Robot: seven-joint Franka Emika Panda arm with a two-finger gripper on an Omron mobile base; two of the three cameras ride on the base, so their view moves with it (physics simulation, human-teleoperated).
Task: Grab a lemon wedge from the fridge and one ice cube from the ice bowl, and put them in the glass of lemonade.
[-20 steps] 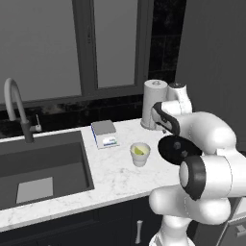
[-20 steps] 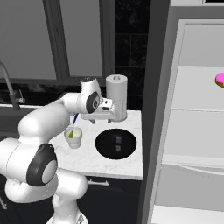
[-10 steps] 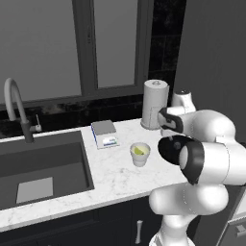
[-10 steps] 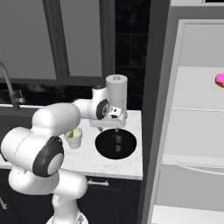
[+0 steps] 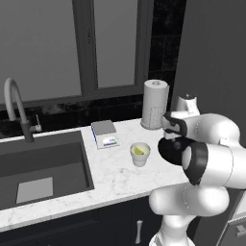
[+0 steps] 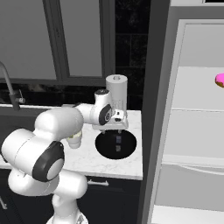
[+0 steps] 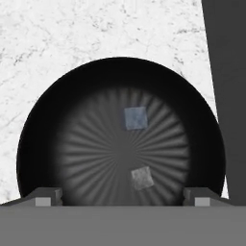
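The ice bowl (image 7: 120, 72), a black dish with radial ribs, sits mid-frame in the hand view holding two ice cubes (image 7: 136, 118), a bluish one above a greyer one, and lies centre of the right base view on the marble counter (image 6: 131, 164). The gripper (image 7: 122, 196) hangs over it, jaws spread wide and empty. The glass of lemonade (image 5: 140, 154) stands mid-frame in the left base view; the flat box (image 5: 104, 133) behind it bears a blue label too small to read.

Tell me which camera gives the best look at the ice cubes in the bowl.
The hand view: it looks straight down into the ice bowl, with two ice cubes apart on its floor. The right base view shows the bowl below the open gripper, cubes as small specks. In the left base view the arm partly covers it.
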